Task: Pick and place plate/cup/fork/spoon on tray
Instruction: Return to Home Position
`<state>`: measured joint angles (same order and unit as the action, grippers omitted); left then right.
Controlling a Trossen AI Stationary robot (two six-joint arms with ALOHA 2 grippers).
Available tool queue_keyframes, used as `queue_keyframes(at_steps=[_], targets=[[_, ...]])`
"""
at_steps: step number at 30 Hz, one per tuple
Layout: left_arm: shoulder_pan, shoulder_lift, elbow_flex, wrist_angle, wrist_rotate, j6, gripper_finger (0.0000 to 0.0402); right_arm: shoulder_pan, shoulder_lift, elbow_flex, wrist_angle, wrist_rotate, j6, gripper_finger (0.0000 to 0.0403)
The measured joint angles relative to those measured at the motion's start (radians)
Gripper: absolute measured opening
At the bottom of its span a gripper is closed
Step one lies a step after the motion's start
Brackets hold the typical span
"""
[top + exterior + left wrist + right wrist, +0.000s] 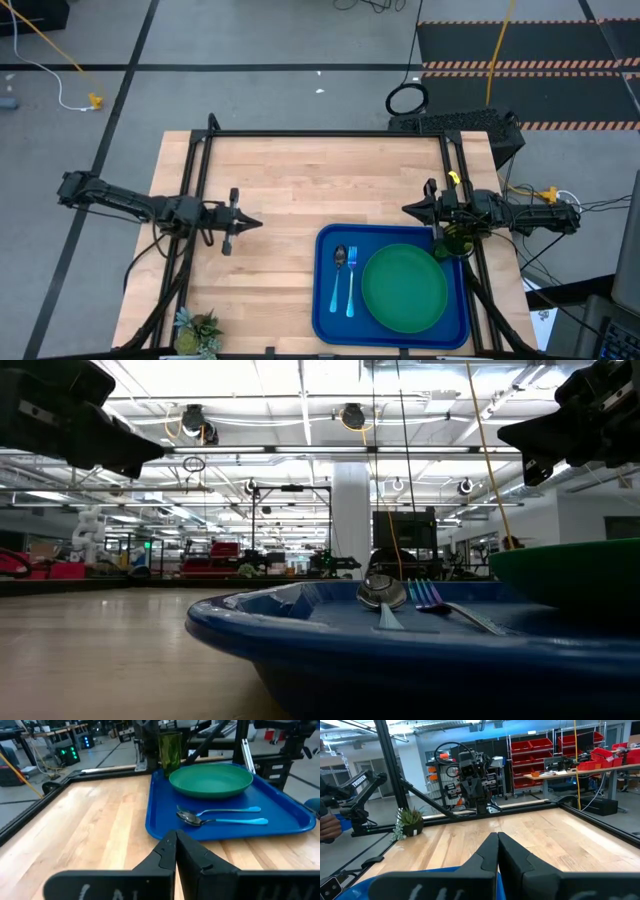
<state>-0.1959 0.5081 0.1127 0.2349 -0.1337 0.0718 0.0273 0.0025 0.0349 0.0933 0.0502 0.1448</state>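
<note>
The blue tray (328, 300) lies at the table's near right. The green plate (404, 288) rests flat on its right half. The spoon (340, 262) and the fork (351, 272) lie side by side on its left half, heads toward the far edge. The olive cup (455, 241) stands upright at the tray's far right corner, partly under my right arm; it also shows in the left wrist view (170, 747). My left gripper (258, 222) is shut and empty above the table's left half. My right gripper (405, 209) is shut and empty just beyond the tray's far edge.
A spiky potted plant (197, 331) stands at the table's near left corner. A black frame (320, 133) runs along the table's far edge and sides. Bare wood (300, 180) lies between the two grippers and left of the tray.
</note>
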Motion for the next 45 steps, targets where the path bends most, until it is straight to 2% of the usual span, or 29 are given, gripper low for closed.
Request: queue_keyframes(at_steps=[4,10,19,26,38,42,45], targets=[[0.0,-0.008,-0.012,0.014,0.011,-0.001,0.0004,0.0,0.0,0.0,0.0,0.0,0.0,0.0],[0.0,-0.027,-0.102,0.122,0.012,-0.028,0.0004,0.0,0.0,0.0,0.0,0.0,0.0,0.0],[0.0,-0.081,-0.103,0.104,0.025,0.023,0.0008,0.0,0.0,0.0,0.0,0.0,0.0,0.0],[0.0,-0.223,-0.103,0.052,0.025,0.053,0.0008,0.0,0.0,0.0,0.0,0.0,0.0,0.0],[0.0,-0.492,-0.103,-0.143,0.011,0.098,0.0003,0.0,0.0,0.0,0.0,0.0,0.0,0.0],[0.004,-0.505,-0.101,-0.194,-0.043,0.1,0.0008,0.0,0.0,0.0,0.0,0.0,0.0,0.0],[0.016,-0.503,-0.101,-0.196,-0.043,0.094,0.0009,0.0,0.0,0.0,0.0,0.0,0.0,0.0]])
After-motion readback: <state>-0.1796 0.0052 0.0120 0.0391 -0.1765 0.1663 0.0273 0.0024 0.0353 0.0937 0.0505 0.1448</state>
